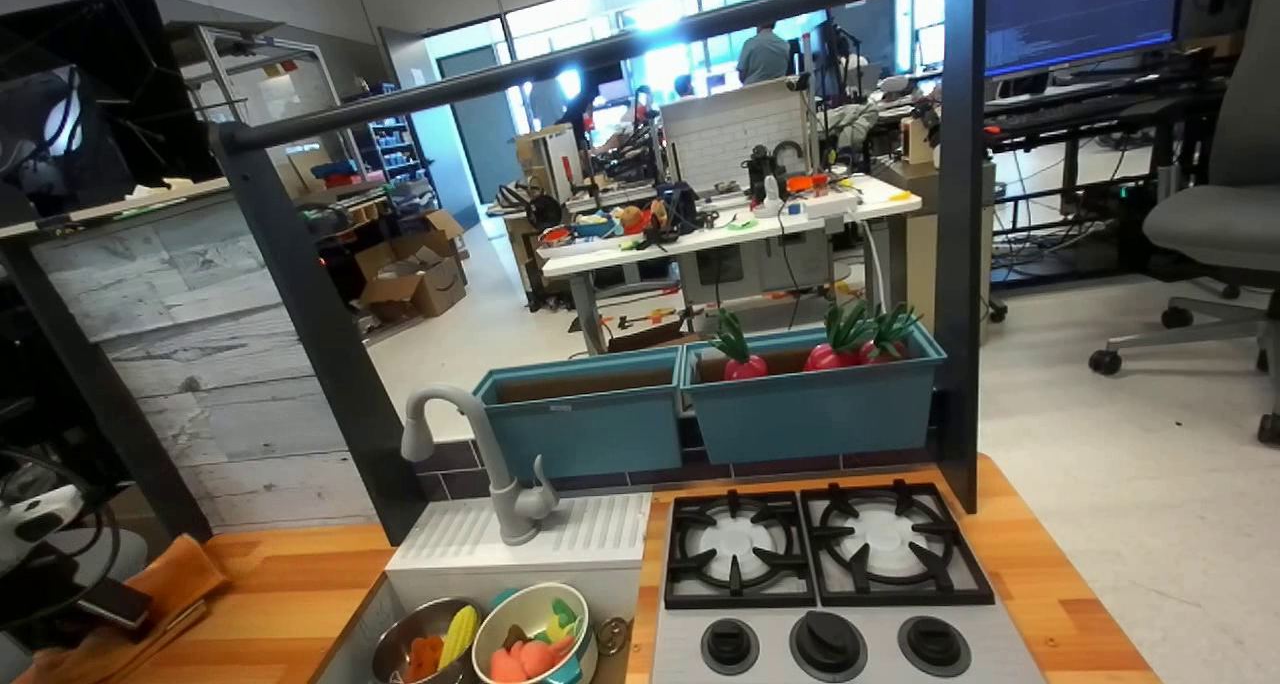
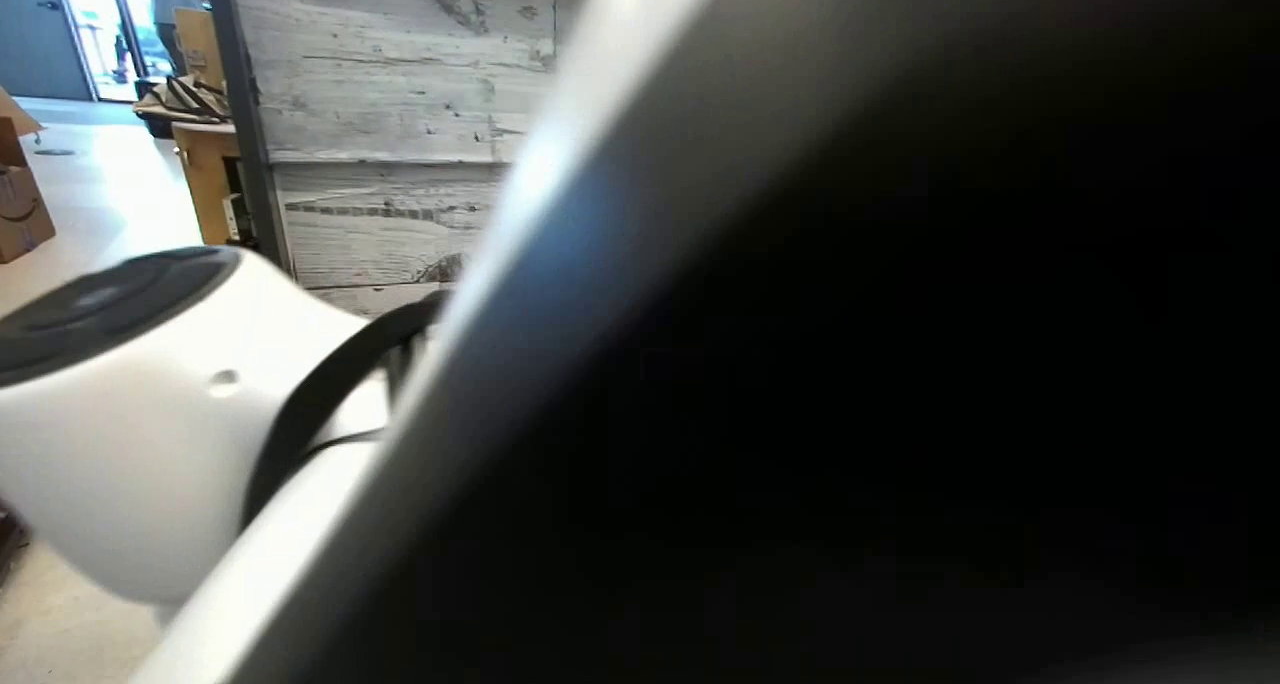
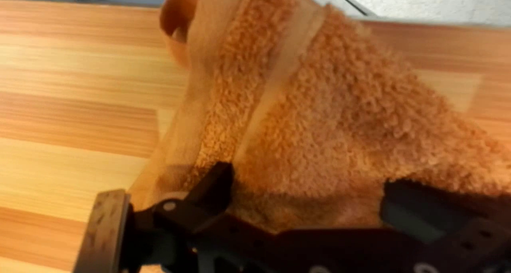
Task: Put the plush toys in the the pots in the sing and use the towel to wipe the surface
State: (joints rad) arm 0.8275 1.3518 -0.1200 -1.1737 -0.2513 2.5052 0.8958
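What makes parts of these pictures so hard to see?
In an exterior view, glare washes out the back windows; in an exterior view, a blurred dark shape, probably the robot's arm, fills much of the picture; in the wrist view, the end effector looks nearly black, and shade dulls the towel nearby.

Orange towel (image 3: 319, 117) on countertop (image 3: 80, 125), gripper (image 3: 307, 176) spread above, contact unclear

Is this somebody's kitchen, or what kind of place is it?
Probably a lab or workshop, not a home. There's a stove, like in a kitchen, but farther back are a cluttered table and a big screen, more like a place where people work.
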